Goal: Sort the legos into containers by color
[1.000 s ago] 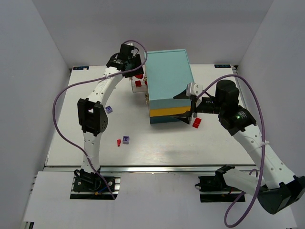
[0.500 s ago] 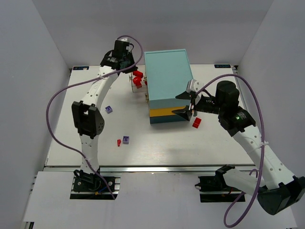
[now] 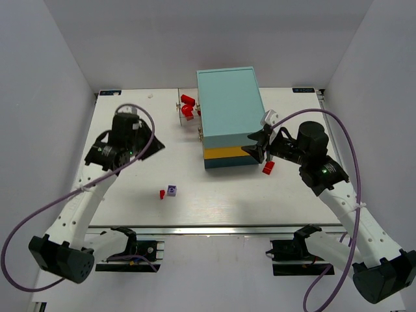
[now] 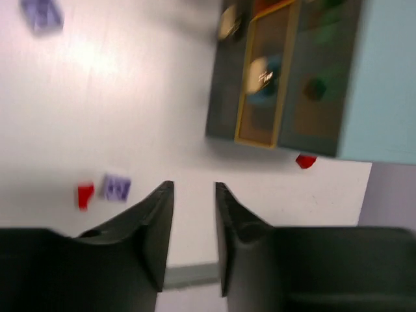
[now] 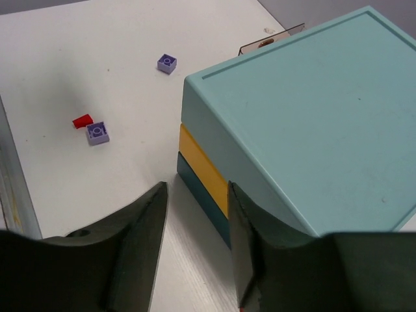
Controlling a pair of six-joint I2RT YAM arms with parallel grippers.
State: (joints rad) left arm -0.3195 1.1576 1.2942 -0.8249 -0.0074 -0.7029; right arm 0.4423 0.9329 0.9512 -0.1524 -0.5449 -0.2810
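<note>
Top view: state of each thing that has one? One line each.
cabinet, upright on the table.
clear drawer, out on the cabinet's left-arm side, holding red legos.
red lego by the cabinet, loose on the table, unsorted.
red lego mid-table, loose, unsorted.
purple lego, loose beside it, unsorted.
left gripper, jaws apart, empty.
right gripper, jaws apart, empty.

**Red bricks in the drawer, others lying loose**

A clear drawer sticks out from the left side of the cabinet. The cabinet is light teal on top, then yellow, then dark teal. Red bricks sit in the drawer. One red brick lies just beside the cabinet's near right corner. A purple brick and a tiny red bit lie side by side. Another purple brick lies farther back.
</note>
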